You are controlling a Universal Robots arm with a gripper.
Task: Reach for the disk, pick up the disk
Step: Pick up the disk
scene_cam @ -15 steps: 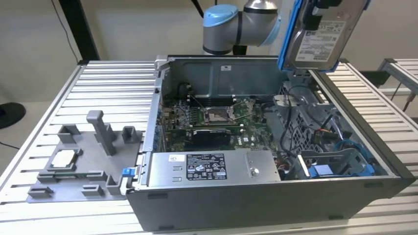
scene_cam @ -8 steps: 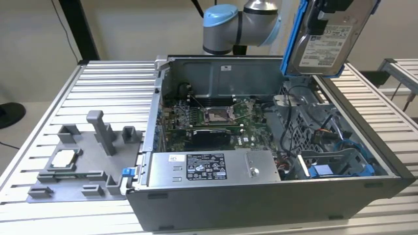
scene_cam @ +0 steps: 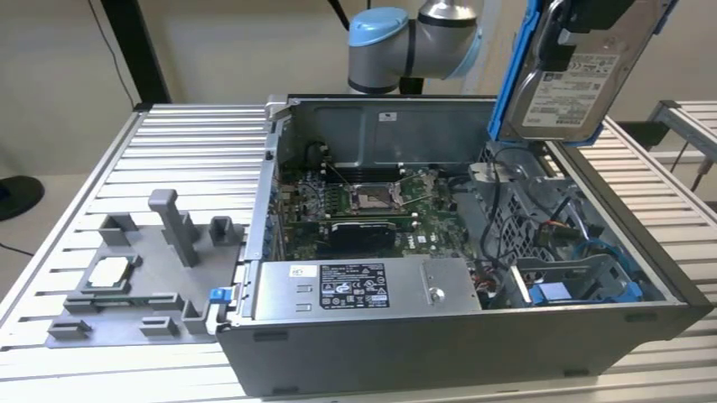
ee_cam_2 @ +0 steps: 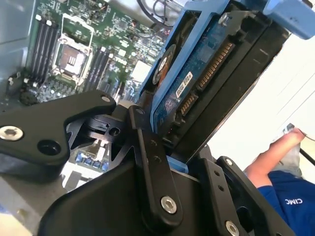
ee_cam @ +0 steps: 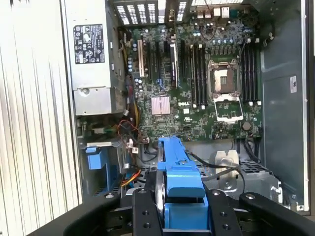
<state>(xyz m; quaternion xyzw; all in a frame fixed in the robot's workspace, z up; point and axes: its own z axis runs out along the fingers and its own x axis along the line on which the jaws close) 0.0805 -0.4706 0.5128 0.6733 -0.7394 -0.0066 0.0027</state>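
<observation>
1 disk, stiff, dense metal with exposed fragile circuitry, hangs clamped by its blue bracket in the end effector above the case.

Even, diffuse indoor light; exterior view well exposed, with soft shadow inside the open computer case. Second wrist view: pale background beside the disk blown out to near white; black gripper links in foreground slightly soft. First wrist view: slatted table overexposed, motherboard crisp, blue bracket edge nearest the lens blurred.
</observation>
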